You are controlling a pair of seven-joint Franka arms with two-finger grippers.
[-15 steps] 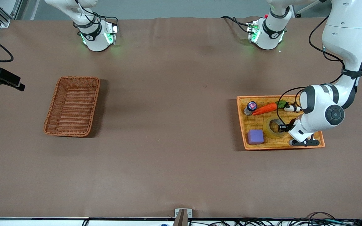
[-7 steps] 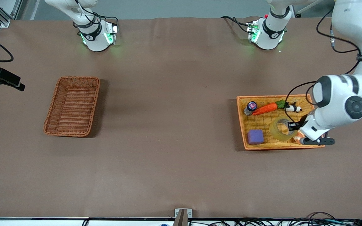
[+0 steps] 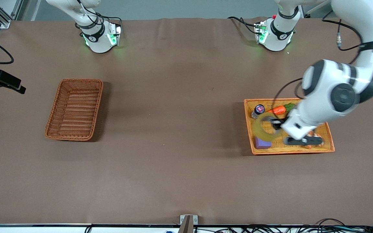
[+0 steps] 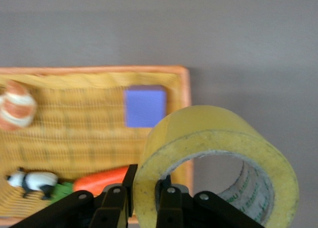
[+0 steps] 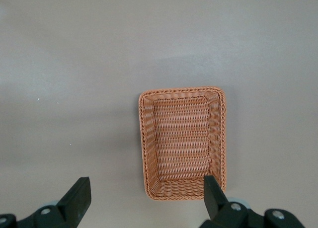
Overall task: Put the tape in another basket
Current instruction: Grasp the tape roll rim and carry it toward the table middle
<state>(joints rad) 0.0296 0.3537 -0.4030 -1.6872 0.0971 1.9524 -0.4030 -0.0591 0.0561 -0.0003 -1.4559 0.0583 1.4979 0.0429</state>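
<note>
A: What is the left arm doing?

B: Its left gripper is closed on the tape, held up over the orange tray at the left arm's end of the bench.

A: What else sits in that tray?

B: A purple block partly under the tape, a small dark bottle with a pink top, and a carrot just beside the bottle.

A: And the basket?

B: The basket stands well apart, toward the right arm's end, with nothing in it.

A: The right arm?

B: Its gripper is open, held still above the bench.
</note>
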